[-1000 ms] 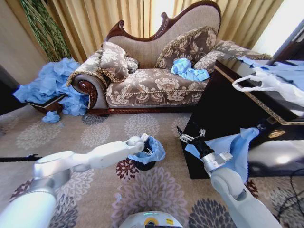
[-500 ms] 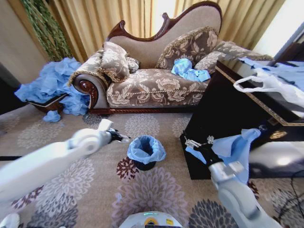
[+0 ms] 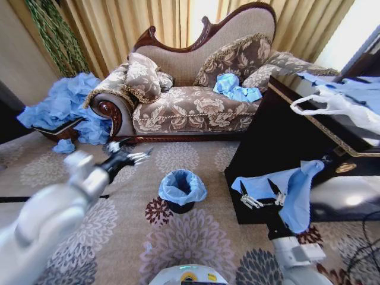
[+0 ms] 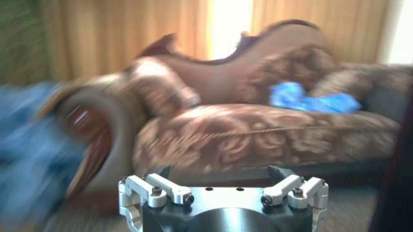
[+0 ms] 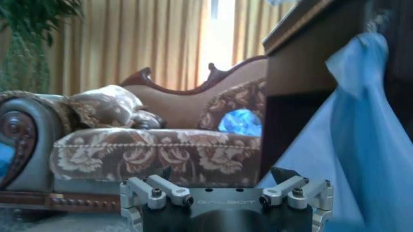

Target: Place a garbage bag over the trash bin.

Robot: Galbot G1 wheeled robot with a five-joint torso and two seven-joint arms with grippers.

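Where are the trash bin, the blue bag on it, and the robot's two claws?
trash bin (image 3: 179,207), head view, black side below the bag.
garbage bag (image 3: 183,189), head view, blue rim.
left gripper (image 3: 138,157), head view, between fingertips.
right gripper (image 3: 252,202), head view, between fingertips.

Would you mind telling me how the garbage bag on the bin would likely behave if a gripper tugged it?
The garbage bag looks thin and crinkled, so probably floppy and light. Its edge is only folded over the trash bin rim, so a tug might pull it off or tip the small bin.
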